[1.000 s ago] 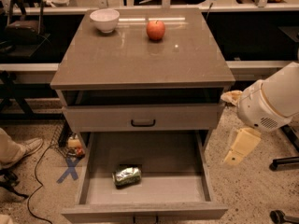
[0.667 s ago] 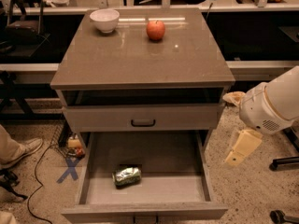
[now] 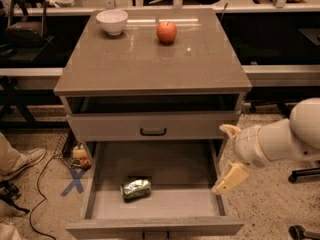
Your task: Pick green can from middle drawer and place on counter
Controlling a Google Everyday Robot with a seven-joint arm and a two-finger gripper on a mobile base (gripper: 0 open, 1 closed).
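The green can (image 3: 136, 189) lies on its side on the floor of the open middle drawer (image 3: 155, 169), left of centre and near the front. My gripper (image 3: 226, 156) hangs at the drawer's right wall, to the right of the can and well apart from it. Its two pale fingers (image 3: 230, 178) are spread open and hold nothing. The counter (image 3: 150, 59) is the glossy grey-brown top of the cabinet above.
A white bowl (image 3: 112, 21) and a red apple (image 3: 166, 32) stand at the back of the counter. A shallower shut drawer with a black handle (image 3: 153, 132) sits above the open one. A person's shoe (image 3: 25, 161) and cables lie on the floor at left.
My gripper has moved left and down, from beside the cabinet to the right wall of the open drawer. The can has not moved.
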